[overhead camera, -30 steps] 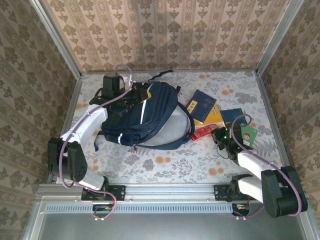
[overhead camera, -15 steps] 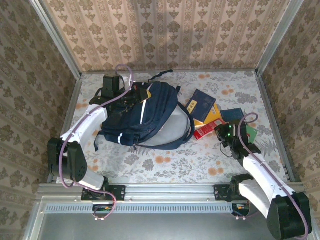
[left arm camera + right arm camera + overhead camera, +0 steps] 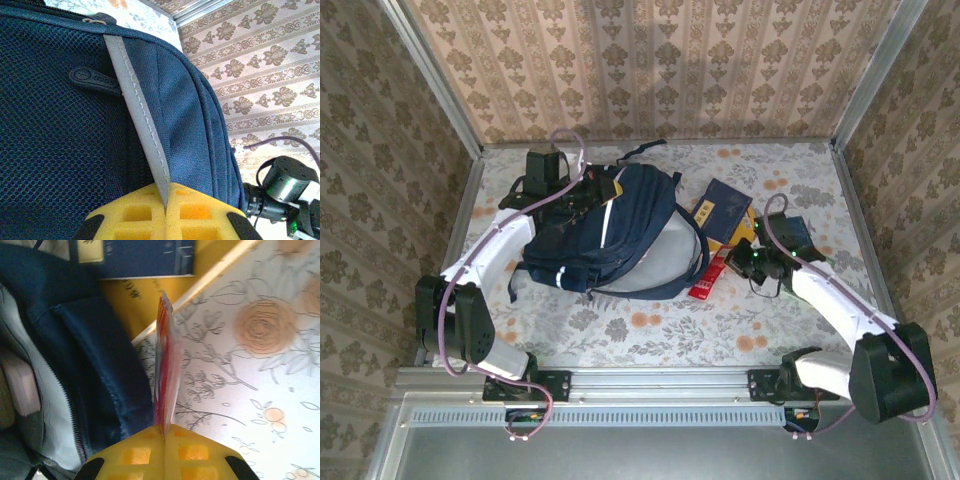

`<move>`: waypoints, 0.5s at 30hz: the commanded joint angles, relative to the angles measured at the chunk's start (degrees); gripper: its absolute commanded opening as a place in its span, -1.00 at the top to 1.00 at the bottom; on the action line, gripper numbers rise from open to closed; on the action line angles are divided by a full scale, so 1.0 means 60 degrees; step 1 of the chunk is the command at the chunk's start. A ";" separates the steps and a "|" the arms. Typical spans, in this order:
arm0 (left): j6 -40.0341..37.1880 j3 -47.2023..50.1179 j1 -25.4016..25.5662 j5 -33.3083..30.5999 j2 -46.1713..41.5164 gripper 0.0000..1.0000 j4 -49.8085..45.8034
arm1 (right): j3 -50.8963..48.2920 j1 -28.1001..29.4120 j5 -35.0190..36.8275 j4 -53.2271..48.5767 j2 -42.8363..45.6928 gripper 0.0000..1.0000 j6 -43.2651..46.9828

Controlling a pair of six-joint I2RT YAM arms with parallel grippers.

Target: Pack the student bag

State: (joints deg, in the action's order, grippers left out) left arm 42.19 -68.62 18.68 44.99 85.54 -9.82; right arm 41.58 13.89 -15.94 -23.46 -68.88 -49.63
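From above we count one large dark navy fabric backpack (image 3: 630, 240) lying left of centre, the left gripper (image 3: 585, 197) at its far side, and two dark blue books (image 3: 725, 203) to its right. In the left wrist view, that gripper (image 3: 165, 202) is clamped on the backpack's grey reflective stripe (image 3: 132, 95). In the right wrist view, the right gripper (image 3: 164, 435) pinches one flat red packet (image 3: 166, 365) beside the backpack (image 3: 100, 355).

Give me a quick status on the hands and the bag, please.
Left hand shut on bag's stripe. Right hand shut on red packet, at bag's open mouth. Books lie beside it.
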 commanded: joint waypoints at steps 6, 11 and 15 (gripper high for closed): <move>-0.0195 -0.0018 -0.0015 0.0150 -0.0020 1.00 0.0392 | 0.2576 0.0866 0.1649 -0.2779 -0.1576 0.95 0.1979; -0.0190 -0.0046 -0.0007 0.0162 0.0002 1.00 0.0386 | 0.3931 0.1114 0.3121 -0.4952 -0.2819 1.00 0.2385; -0.0173 -0.0048 -0.0007 0.0177 0.0019 1.00 0.0392 | 0.4300 0.1121 0.3073 -0.5519 -0.3344 1.00 0.2573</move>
State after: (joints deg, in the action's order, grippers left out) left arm 42.19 -68.62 18.68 44.97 85.54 -9.87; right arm 66.24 20.51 -0.84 -47.68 -87.31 -36.77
